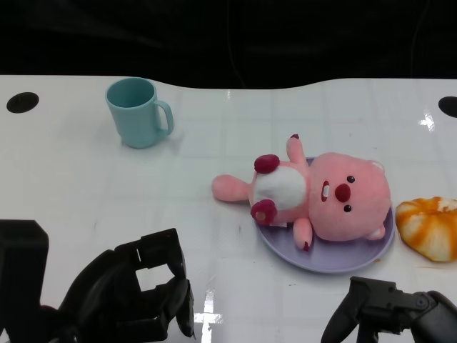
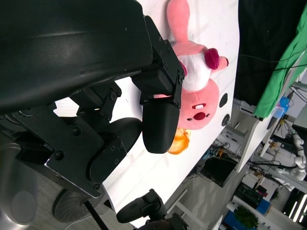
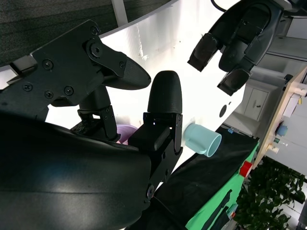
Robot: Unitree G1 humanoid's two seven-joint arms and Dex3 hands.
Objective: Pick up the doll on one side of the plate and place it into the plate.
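White bench (image 1: 86, 193) under a dark backdrop carries everything, and on it the pink doll (image 1: 325, 196) lies on its back with its head and trunk already over the purple plate (image 1: 343, 261), while its tail end pokes off the rim toward the robot's left. Its long axis runs across the bench, head toward the right. Both hands sit low at the near edge, well apart from the doll: the left hand (image 1: 136, 296) has its fingers (image 1: 175, 264) curled inward around nothing, and the right hand (image 1: 389, 307) is only partly in view, its fingers nearly closed and empty in the right wrist view. The doll lies ahead of the right hand, which is nearer; I judge the placing essentially done. A teal mug (image 1: 139, 112) and an orange bun (image 1: 430, 226) stand aside.
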